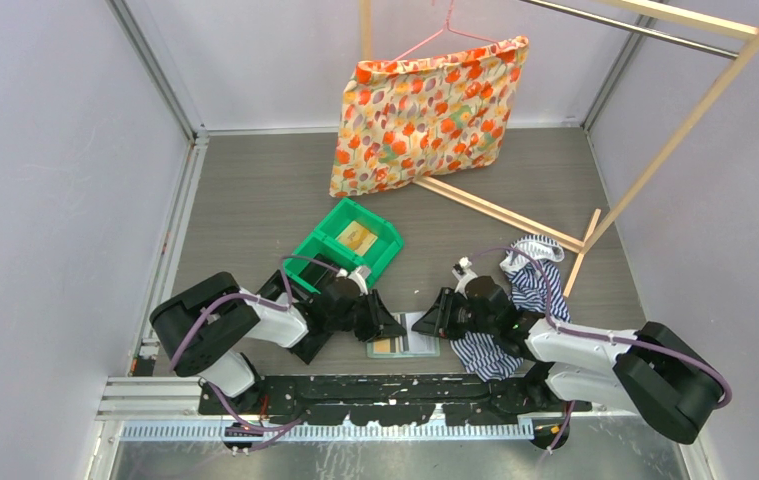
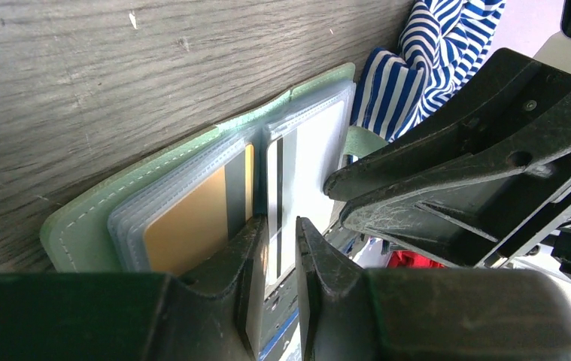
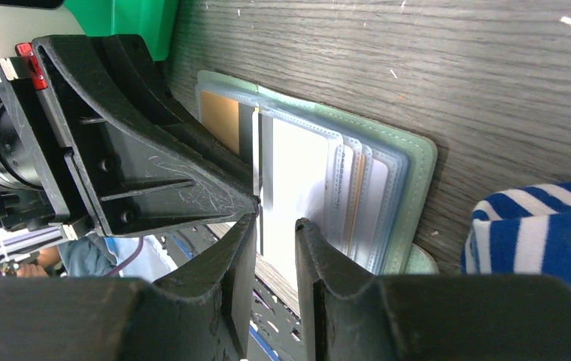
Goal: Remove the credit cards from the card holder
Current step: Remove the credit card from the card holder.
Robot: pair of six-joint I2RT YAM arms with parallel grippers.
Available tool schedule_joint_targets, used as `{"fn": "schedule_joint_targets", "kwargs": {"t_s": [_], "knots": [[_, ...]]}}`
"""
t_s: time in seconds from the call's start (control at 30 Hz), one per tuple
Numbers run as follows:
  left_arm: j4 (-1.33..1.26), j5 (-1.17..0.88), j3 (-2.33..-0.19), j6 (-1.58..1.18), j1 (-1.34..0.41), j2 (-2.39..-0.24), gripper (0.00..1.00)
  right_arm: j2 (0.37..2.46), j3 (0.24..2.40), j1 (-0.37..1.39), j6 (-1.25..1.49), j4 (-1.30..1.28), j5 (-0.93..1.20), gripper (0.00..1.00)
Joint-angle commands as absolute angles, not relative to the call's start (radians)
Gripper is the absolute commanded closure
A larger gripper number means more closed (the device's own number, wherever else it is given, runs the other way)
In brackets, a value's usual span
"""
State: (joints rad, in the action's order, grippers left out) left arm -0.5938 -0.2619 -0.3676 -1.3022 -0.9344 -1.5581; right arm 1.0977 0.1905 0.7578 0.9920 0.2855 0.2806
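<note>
The card holder (image 1: pixel 402 346) lies open and flat by the table's front edge, and its sage-green cover shows in the left wrist view (image 2: pixel 79 233) and the right wrist view (image 3: pixel 417 173). A tan-gold credit card (image 2: pixel 192 226) sits in a clear sleeve on one half. A greyish-white card with a dark stripe (image 2: pixel 316 150) lies on the other half, also in the right wrist view (image 3: pixel 293 173). My left gripper (image 1: pixel 392 326) (image 2: pixel 282 226) and right gripper (image 1: pixel 428 322) (image 3: pixel 274 222) meet tip to tip over the wallet's middle. Each has its jaws a narrow gap apart with nothing between them.
A bright green bin (image 1: pixel 315 245) stands behind the left gripper with a tan card (image 1: pixel 355 237) in it. A blue-and-white striped cloth (image 1: pixel 530 275) lies right of the wallet. A floral cloth (image 1: pixel 425 110) hangs on a wooden rack (image 1: pixel 655 150) at the back.
</note>
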Motion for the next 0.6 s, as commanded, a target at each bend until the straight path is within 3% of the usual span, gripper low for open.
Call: {"fn": "schedule_joint_targets", "kwargs": {"t_s": [0.0,0.27,0.43,0.57], "knots": [[-0.628,-0.240,-0.359,-1.301,-0.939,-1.558,0.79,1.117,0.187,0.770,0.977,0.269,0.267,0.69],[-0.623,-0.222,-0.355,-1.302,-0.939,-1.542,0.83,1.143,0.185,0.782,0.978,0.279,0.258,0.69],[-0.599,-0.204,-0.352,-1.301,-0.939,-1.536,0.98,1.086,0.205,0.782,0.967,0.220,0.236,0.69],[-0.563,-0.184,-0.353,-1.295,-0.939,-1.512,0.99,1.080,0.217,0.783,0.950,0.189,0.224,0.69]]}}
